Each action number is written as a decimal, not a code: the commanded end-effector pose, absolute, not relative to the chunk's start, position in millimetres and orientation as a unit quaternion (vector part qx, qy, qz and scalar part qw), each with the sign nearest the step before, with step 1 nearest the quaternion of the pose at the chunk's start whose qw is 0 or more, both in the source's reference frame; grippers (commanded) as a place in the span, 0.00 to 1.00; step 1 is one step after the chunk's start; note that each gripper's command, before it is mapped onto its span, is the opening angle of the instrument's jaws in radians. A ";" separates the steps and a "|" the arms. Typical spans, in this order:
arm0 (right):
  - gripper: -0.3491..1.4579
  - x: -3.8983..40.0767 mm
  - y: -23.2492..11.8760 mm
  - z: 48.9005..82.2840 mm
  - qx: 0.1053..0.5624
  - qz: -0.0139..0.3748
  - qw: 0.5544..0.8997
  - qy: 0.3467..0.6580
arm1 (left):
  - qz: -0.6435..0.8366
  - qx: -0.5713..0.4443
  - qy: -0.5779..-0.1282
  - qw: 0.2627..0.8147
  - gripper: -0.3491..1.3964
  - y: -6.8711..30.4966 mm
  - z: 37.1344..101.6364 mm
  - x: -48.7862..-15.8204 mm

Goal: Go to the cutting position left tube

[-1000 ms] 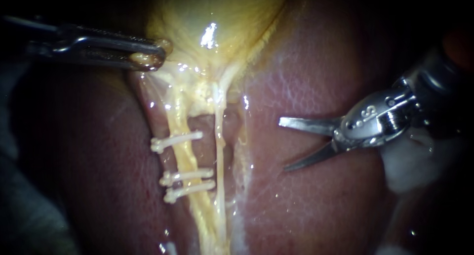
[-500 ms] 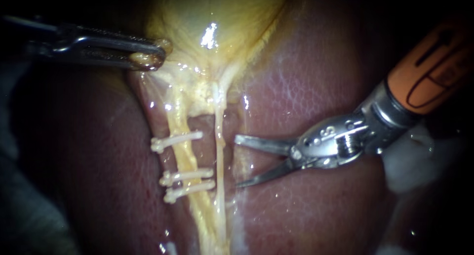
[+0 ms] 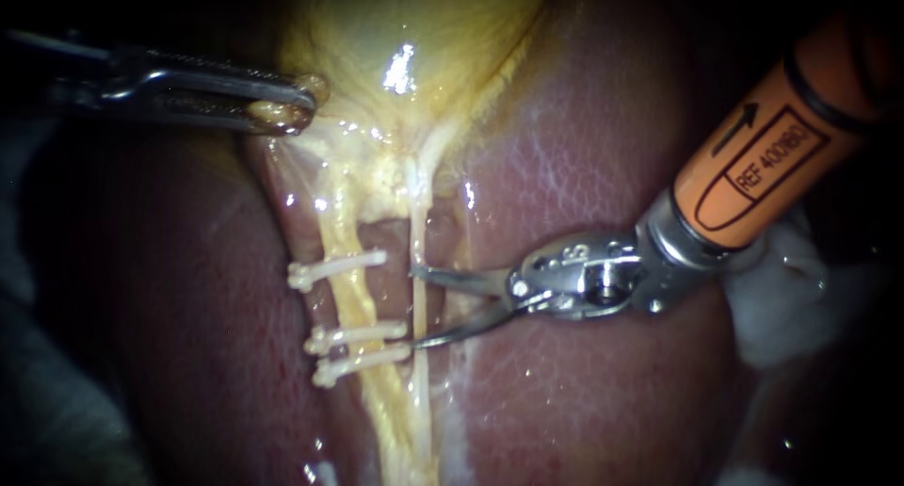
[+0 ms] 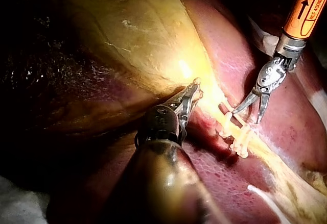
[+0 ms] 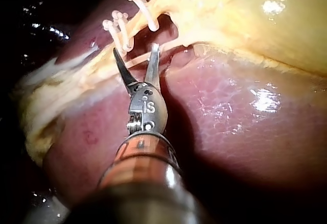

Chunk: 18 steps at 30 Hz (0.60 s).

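Observation:
The left tube (image 3: 351,298) is a yellow strand running down from the gallbladder (image 3: 414,34). It carries three white clips (image 3: 337,268), one upper and two lower (image 3: 361,347). Beside it runs a thin pale right tube (image 3: 419,382). My right instrument (image 3: 414,307) comes in from the right with its two blades open. Their tips reach the thin right tube, level with the gap between the clips. In the right wrist view the open blades (image 5: 137,54) stand just short of the clips (image 5: 118,30). My left instrument (image 3: 282,111) is shut on the gallbladder's lower edge and holds it to the left (image 4: 192,93).
Dark red liver (image 3: 584,401) lies on both sides of the tubes. White gauze (image 3: 782,307) sits under the right instrument's orange shaft (image 3: 763,156). In the left wrist view the right instrument (image 4: 254,106) hovers over the clips (image 4: 237,138).
My right instrument has moved left across the liver, blades still open, from well clear of the tubes to the thin right tube. The left instrument has held still.

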<state>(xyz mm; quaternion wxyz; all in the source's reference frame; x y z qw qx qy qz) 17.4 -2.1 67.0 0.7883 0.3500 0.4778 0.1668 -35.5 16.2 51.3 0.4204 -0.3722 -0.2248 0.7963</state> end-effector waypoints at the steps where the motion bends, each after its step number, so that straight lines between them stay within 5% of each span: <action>1: 0.99 17.6 -1.9 67.3 0.355 0.167 0.786 0.479 | 0.796 -0.372 -0.225 0.420 0.00 16.2 51.3 -35.5; 18: 0.99 18.8 -1.6 70.5 0.427 0.153 0.740 0.496 | 0.796 -0.372 -0.225 0.420 0.00 16.2 51.3 -35.6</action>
